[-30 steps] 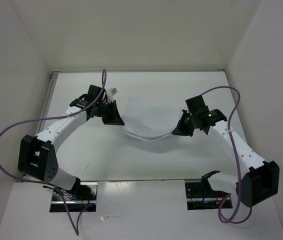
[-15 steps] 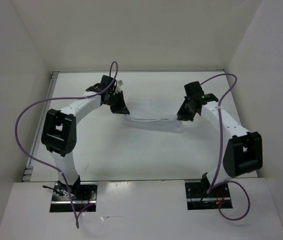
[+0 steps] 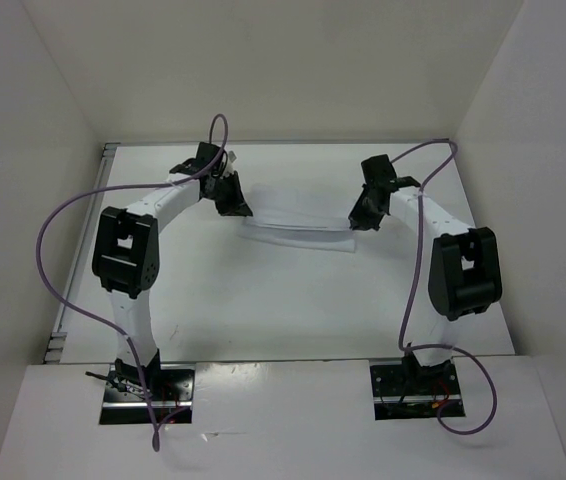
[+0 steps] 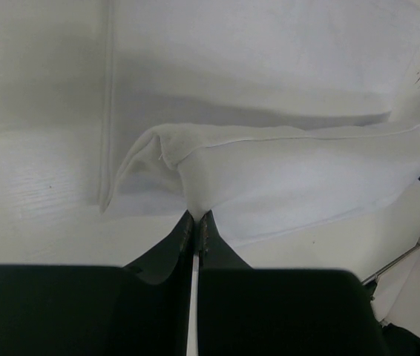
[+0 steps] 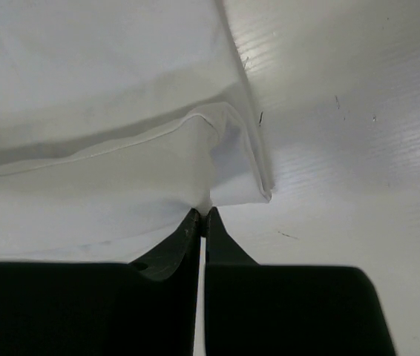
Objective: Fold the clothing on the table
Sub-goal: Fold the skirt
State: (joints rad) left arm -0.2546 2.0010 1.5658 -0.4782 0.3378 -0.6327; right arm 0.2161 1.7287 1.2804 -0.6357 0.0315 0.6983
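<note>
The clothing (image 3: 298, 228) is lying as a thin, soft white band across the far middle of the table (image 3: 293, 310). Its fabric is matte and faintly wrinkled, slightly brighter than the smooth, finely ribbed surface beneath it. It is doubled over lengthwise, so a stitched hem is running along the upper layer and the end corners are curling into rounded folds. The left gripper (image 3: 235, 205) is pinching the garment's left end, its black tapered jaws pressed together with only the fabric between them. The right gripper (image 3: 360, 220) is clamping the opposite end the same way, jaws drawn narrow on the folded corner. The band is stretching between the two grippers, sagging slightly toward the near side. In each wrist view the cloth is spreading out directly ahead of the fingertips, touching them.
</note>
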